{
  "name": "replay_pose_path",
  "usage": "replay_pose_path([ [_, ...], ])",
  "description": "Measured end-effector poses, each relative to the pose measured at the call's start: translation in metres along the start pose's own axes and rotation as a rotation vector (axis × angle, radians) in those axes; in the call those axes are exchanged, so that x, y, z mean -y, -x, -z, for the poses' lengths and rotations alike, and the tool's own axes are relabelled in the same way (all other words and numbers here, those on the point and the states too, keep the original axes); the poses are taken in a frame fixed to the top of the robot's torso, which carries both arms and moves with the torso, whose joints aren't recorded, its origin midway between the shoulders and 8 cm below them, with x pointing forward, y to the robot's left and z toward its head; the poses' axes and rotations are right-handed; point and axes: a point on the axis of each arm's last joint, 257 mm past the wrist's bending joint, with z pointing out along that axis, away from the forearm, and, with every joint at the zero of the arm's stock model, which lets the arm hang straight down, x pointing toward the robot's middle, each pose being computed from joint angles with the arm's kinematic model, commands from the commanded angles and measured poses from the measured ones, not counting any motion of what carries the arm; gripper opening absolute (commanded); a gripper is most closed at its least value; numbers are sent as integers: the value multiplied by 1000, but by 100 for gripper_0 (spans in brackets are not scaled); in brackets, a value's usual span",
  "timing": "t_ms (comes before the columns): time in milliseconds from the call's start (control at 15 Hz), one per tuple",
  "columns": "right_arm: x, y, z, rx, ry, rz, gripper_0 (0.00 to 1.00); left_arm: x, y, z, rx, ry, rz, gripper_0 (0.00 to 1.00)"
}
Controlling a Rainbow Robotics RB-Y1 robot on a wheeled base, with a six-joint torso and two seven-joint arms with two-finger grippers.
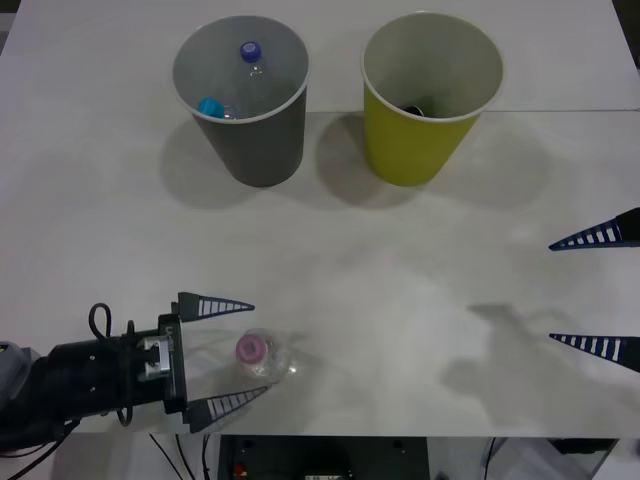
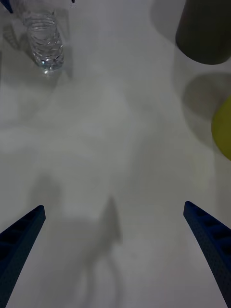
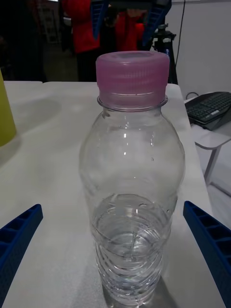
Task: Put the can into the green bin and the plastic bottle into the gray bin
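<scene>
We judge the task about half done. Something dark lies at the bottom of the green bin (image 1: 430, 95), at about one o'clock on the tabletop (image 1: 400, 300); it may be the can, though we cannot tell for sure. The gray bin (image 1: 243, 95), at about eleven o'clock, already holds a purple-capped bottle (image 1: 250, 55) and a cyan-capped bottle (image 1: 212, 106), but not the one we want.

The plastic bottle (image 1: 262, 355) stands upright near the tabletop's front edge, at about seven o'clock, its pink cap (image 3: 132, 77) on and a little water in the bottom. Our left gripper (image 1: 220, 357) is level with it, fingers spread wide, one on either side of the bottle and neither touching it. So the grasp is lined up but not yet made.

Our right gripper (image 1: 598, 290) hangs open at about four o'clock, well apart from the bottle and holding nothing.

What is left, as we read it: close on the bottle, carry it to the gray bin and drop it in.
</scene>
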Motion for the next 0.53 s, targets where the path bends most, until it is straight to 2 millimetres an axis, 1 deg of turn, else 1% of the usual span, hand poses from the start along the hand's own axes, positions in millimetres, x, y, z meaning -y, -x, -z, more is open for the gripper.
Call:
replay_pose_path([
  [533, 0, 0, 0, 0, 0, 0, 100, 2, 3, -38, 16, 4, 27, 100],
])
